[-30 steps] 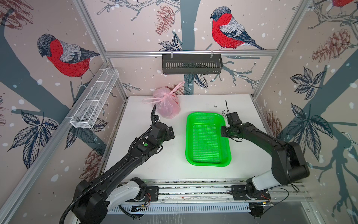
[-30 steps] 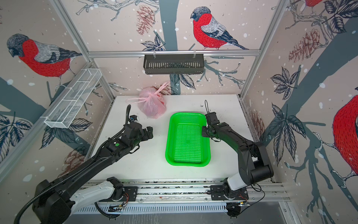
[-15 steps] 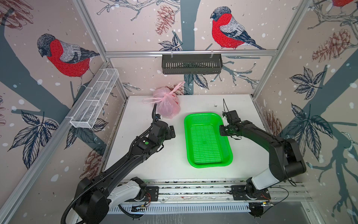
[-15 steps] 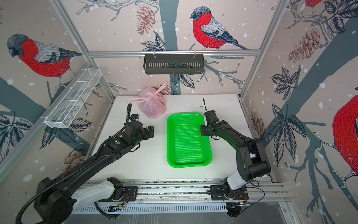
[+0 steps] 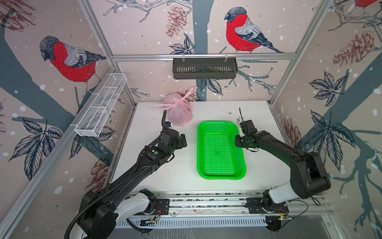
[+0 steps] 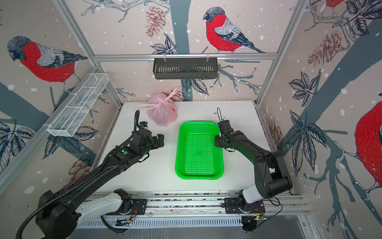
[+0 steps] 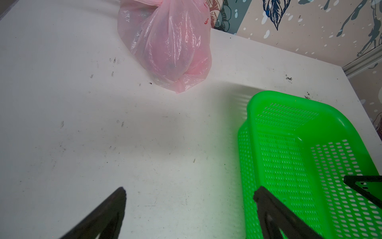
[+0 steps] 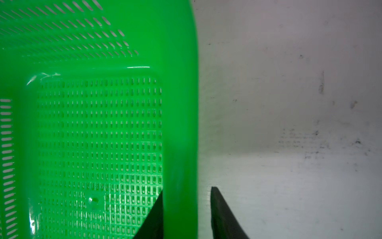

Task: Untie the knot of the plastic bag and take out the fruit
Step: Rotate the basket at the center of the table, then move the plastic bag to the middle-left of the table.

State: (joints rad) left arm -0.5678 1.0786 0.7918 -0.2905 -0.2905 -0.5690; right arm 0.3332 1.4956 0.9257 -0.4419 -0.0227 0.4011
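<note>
The pale-pink plastic bag [image 5: 178, 113] [image 6: 162, 115] [image 7: 167, 47] lies at the back of the white table, tied. Its knot [image 5: 178, 101] [image 6: 161, 101] sits on top with loose pink ends sticking out. The fruit shows only as dim reddish shapes through the plastic. My left gripper [image 5: 183, 140] [image 6: 160, 141] [image 7: 189, 191] hovers open and empty, short of the bag, beside the green tray. My right gripper [image 5: 237, 141] [image 6: 216, 141] [image 8: 187, 189] straddles the right rim of the green tray [image 5: 219, 177] [image 6: 198, 177] [image 7: 258, 99] [image 8: 182, 103]. Its jaws are parted, with a gap between the outer finger and the rim.
The green perforated tray holds nothing and lies between the two arms. A black slotted basket [image 5: 204, 68] hangs on the back wall. A white wire rack [image 5: 101, 107] runs along the left wall. Metal rails [image 5: 206, 202] line the table's front edge.
The right gripper, shut on the tray's right rim before, nudged the tray slightly to the front and left and has now parted its jaws. The left gripper has barely moved.
</note>
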